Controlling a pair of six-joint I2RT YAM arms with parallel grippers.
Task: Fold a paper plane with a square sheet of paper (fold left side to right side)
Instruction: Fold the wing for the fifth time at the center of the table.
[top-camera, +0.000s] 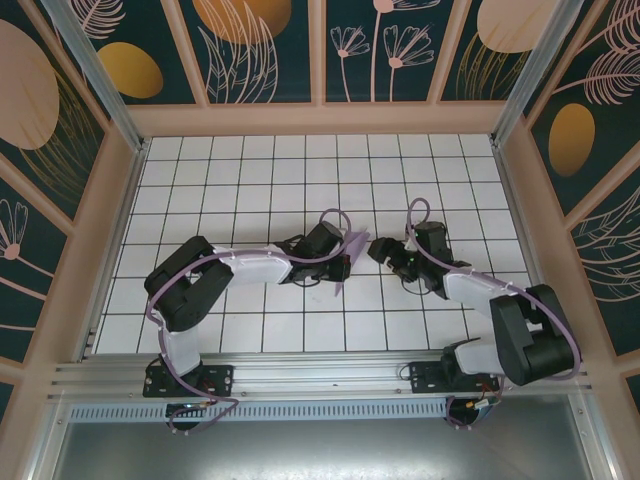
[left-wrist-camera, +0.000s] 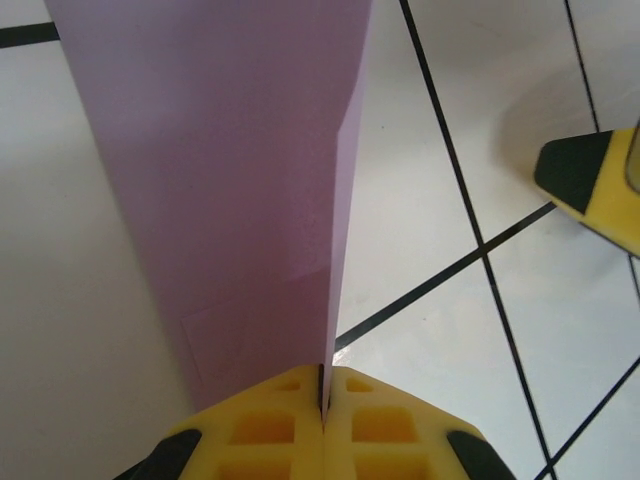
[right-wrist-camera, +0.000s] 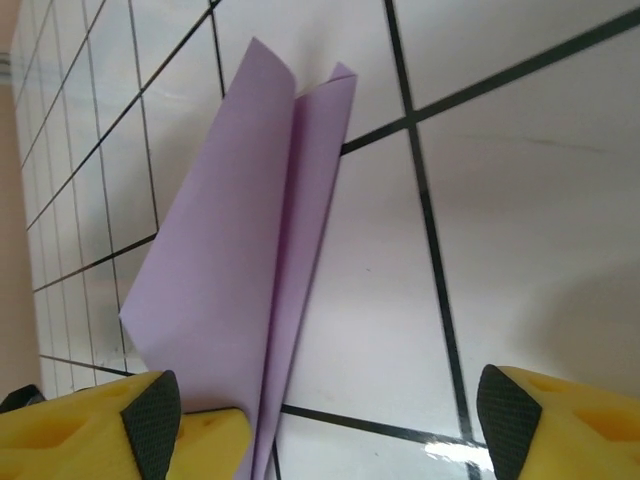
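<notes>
The square sheet of paper is folded into a slim lavender paper plane (top-camera: 352, 246) that stands on edge above the white grid table (top-camera: 250, 180), between my two grippers. My left gripper (top-camera: 340, 262) is shut on it. In the left wrist view its yellow jaws (left-wrist-camera: 325, 378) pinch the plane's (left-wrist-camera: 230, 180) lower edge, and the folded layers rise away from them. My right gripper (top-camera: 383, 250) is just right of the plane and open. In the right wrist view the plane (right-wrist-camera: 240, 250) leans beside the left finger (right-wrist-camera: 150, 425), and part of it and a yellow fingertip of my left gripper show between the fingers.
Pale wooden walls (top-camera: 120, 210) enclose the table on three sides. A metal rail (top-camera: 320, 378) with both arm bases runs along the near edge. One yellow, black-tipped finger (left-wrist-camera: 590, 185) of the right gripper shows at the right of the left wrist view.
</notes>
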